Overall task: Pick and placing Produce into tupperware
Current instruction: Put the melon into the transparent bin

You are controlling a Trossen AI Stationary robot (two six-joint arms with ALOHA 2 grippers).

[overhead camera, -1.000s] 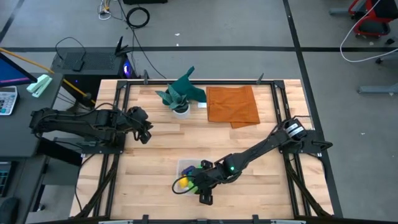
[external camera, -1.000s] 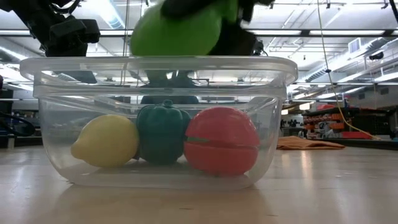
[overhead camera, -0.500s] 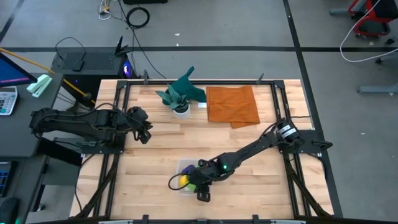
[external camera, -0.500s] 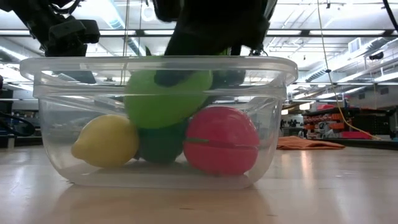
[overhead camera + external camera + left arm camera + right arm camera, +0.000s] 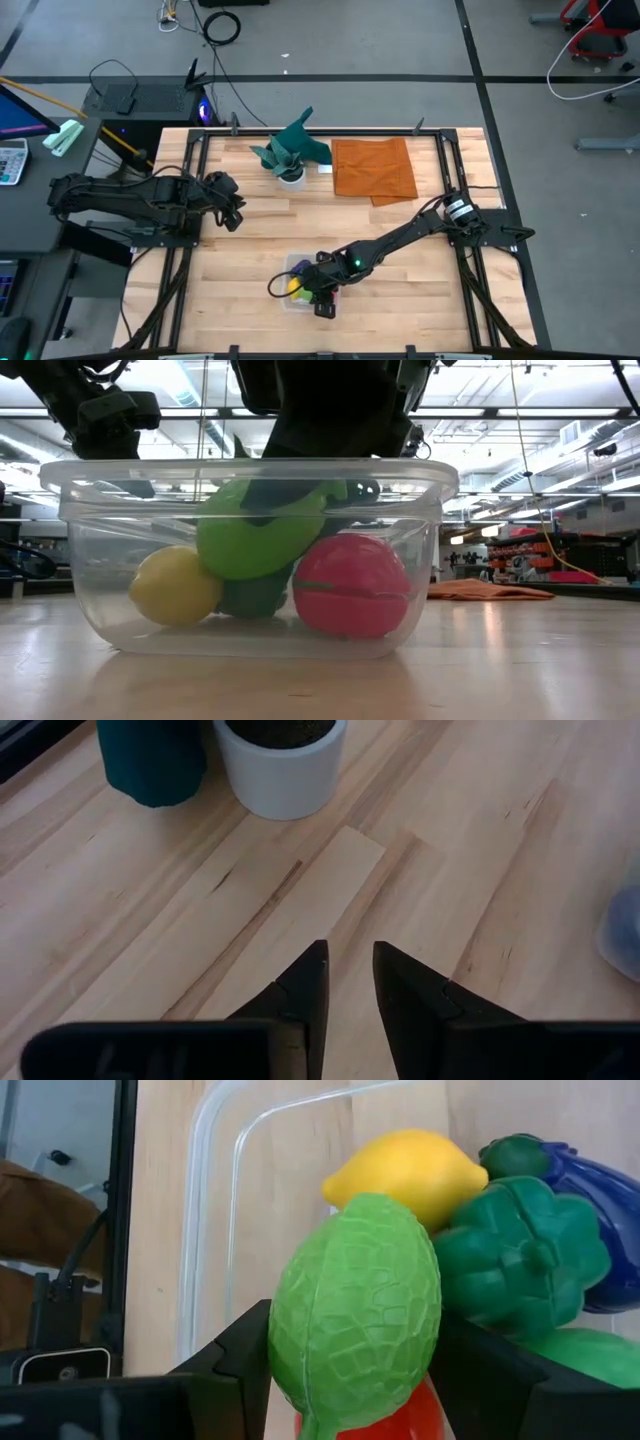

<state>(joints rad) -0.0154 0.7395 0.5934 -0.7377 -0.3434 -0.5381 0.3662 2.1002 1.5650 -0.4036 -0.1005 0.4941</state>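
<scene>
One bumpy light-green fruit [image 5: 355, 1315] in clear rounded tupperware [image 5: 430, 510].

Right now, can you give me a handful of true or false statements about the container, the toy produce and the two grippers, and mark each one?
1. The right gripper is shut on the light green piece inside the tupperware. True.
2. The yellow piece lies on the orange cloth. False: it is in the tupperware.
3. The left gripper holds the red piece. False: it holds nothing, off near the potted plant.
4. The dark green piece is in the tupperware. True.
</scene>
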